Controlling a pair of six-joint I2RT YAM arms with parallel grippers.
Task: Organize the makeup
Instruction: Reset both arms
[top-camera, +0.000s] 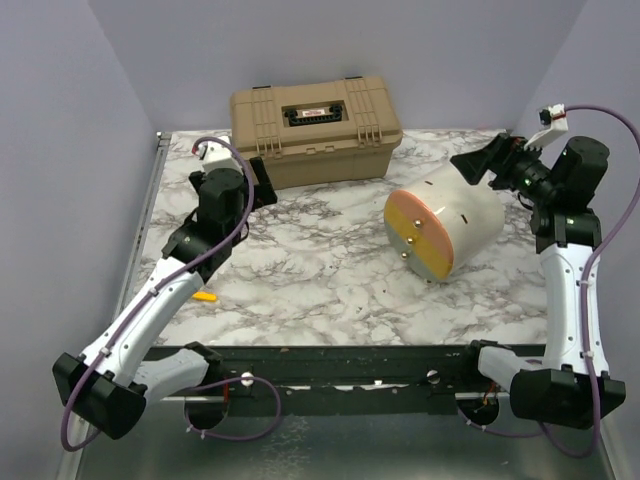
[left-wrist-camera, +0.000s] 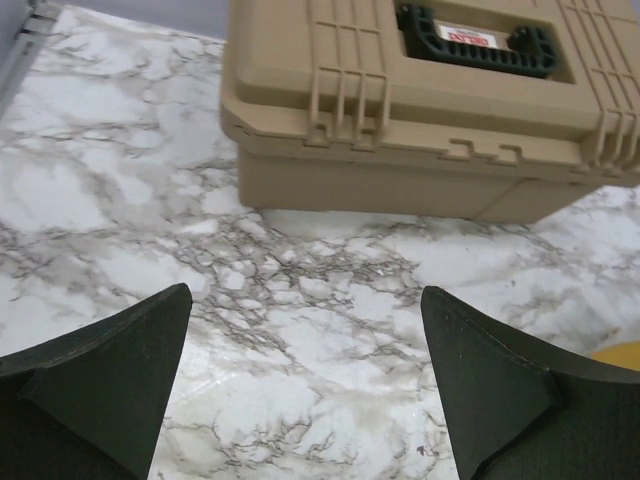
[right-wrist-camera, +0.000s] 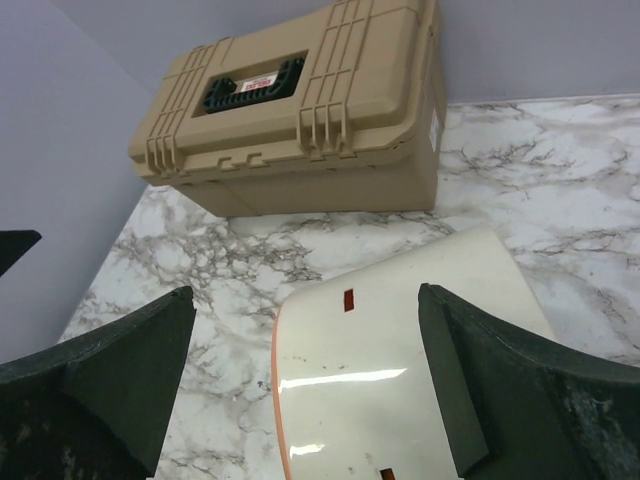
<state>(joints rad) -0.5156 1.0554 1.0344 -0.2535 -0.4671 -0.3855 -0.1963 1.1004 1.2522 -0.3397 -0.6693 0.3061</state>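
Near left edge of surface (top-camera: 320, 280): one yellow makeup item (top-camera: 205, 296), loose, apparently unsorted; other makeup unseen. Tan case (top-camera: 317, 128) shut. Left fingers (left-wrist-camera: 305, 300), right fingers (right-wrist-camera: 305, 300): wide open, empty.

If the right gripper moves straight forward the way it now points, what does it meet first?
Most likely the cream round pouch, lying on its side just ahead of the open fingers; exact depth is unclear.

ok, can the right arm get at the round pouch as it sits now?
Probably yes. The right gripper hangs open just past the pouch, and the right wrist view shows the pouch's cream side right below the spread jaws with nothing in between. The tan case stands apart, further back.
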